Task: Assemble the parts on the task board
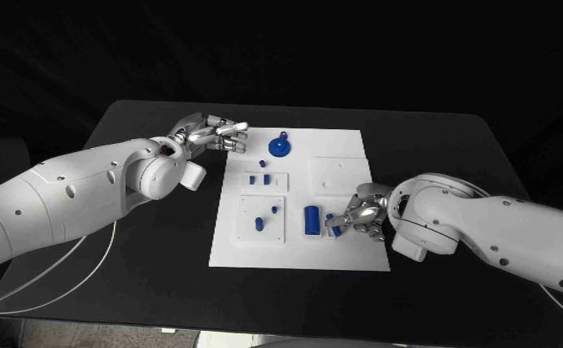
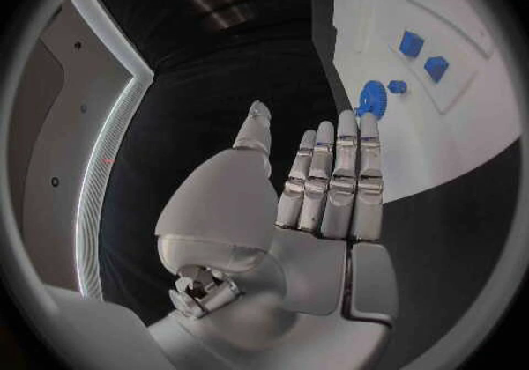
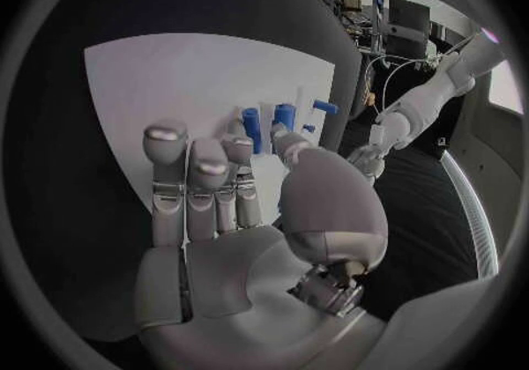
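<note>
White rectangular task board point(image 1: 340, 153) lies flat mid-table on the black table point(image 1: 141, 283), long axis running near to far.

Left hand point(image 1: 211, 135) hovers at the board's far-left corner, over the table edge of the board. Wrist view shows its silver fingers point(image 2: 331, 181) straight and side by side, thumb apart, nothing in the palm, so it's empty and spread flat.

Right hand point(image 1: 366, 216) sits low over the board's near-right area. Fingertips are down next to a small blue block point(image 1: 333, 225), just right of the tall blue rectangular piece point(image 1: 311, 219). In the right wrist view the fingers point(image 3: 189, 181) point at the upright blue cylinders point(image 3: 251, 128), with the thumb tip close to them. Can't tell whether it actually pinches the small block or only touches it.

Other parts on the board:
- round blue disc with a tab point(image 1: 279, 146), far side, near the left hand
- two small blue pegs point(image 1: 254, 177) in the left-middle recessed plate
- blue peg point(image 1: 259, 223) and a smaller blue stud point(image 1: 276, 210) in the near-left recessed plate

Square recess at right-middle of the board point(image 1: 334, 173) looks plain white.
</note>
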Tool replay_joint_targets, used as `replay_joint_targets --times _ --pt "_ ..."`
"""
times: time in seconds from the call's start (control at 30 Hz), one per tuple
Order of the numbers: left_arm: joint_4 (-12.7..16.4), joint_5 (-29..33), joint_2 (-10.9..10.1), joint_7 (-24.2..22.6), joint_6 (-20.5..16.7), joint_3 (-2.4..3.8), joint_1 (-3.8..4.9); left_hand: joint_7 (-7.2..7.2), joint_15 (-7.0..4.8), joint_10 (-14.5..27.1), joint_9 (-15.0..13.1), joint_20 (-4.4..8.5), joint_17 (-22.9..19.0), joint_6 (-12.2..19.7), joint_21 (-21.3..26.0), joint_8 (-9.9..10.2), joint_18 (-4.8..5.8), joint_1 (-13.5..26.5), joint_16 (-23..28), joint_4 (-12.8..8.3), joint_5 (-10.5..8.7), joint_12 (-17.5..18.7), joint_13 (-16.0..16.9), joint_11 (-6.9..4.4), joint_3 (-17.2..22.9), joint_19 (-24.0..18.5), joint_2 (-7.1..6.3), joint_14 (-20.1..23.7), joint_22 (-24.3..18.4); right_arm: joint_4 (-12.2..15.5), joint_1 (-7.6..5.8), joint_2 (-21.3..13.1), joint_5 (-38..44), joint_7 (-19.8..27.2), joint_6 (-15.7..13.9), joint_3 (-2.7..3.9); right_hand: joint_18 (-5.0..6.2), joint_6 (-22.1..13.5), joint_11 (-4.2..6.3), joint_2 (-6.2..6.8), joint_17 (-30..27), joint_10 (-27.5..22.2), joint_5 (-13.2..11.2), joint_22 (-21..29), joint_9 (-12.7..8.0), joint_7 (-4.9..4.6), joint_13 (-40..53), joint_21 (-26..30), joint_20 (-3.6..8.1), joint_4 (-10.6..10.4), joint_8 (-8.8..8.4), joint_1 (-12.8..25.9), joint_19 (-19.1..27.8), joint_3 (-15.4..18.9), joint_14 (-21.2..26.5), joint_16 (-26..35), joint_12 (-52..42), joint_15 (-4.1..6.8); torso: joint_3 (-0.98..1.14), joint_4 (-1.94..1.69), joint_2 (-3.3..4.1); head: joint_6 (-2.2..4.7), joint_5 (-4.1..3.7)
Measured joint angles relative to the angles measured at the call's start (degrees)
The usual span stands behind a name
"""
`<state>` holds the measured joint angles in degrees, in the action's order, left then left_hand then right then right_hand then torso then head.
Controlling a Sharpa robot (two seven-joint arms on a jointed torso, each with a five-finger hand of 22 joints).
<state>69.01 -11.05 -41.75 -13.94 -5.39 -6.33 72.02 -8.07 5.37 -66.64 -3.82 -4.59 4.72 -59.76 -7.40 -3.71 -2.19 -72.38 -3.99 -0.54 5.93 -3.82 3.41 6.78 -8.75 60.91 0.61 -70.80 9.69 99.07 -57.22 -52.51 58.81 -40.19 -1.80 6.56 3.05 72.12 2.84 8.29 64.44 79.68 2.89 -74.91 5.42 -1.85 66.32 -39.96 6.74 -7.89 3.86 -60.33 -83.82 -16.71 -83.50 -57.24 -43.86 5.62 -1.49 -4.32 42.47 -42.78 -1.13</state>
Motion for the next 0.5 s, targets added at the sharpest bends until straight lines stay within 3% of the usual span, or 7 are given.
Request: replay_joint_targets --times 0.5 --pt "-0.2 -0.1 0.0 0.1 0.0 -0.01 0.00 0.00 -0.01 0.0 0.0 0.00 0.0 0.0 0.0 0.0 0.00 0.0 0.0 0.0 0.00 0.0 0.0 0.00 0.0 0.0 0.00 0.0 0.0 0.8 0.00 -0.6 -0.6 0.2 0.8 0.02 0.00 0.0 -0.08 -0.93 0.1 0.1 0.0 0.0 0.2 0.00 0.1 -0.3 0.00 2.7 0.00 0.7 0.0 -0.2 -0.2 -0.3 -0.1 -0.20 0.00 -0.01 0.00 -0.08 -0.16"
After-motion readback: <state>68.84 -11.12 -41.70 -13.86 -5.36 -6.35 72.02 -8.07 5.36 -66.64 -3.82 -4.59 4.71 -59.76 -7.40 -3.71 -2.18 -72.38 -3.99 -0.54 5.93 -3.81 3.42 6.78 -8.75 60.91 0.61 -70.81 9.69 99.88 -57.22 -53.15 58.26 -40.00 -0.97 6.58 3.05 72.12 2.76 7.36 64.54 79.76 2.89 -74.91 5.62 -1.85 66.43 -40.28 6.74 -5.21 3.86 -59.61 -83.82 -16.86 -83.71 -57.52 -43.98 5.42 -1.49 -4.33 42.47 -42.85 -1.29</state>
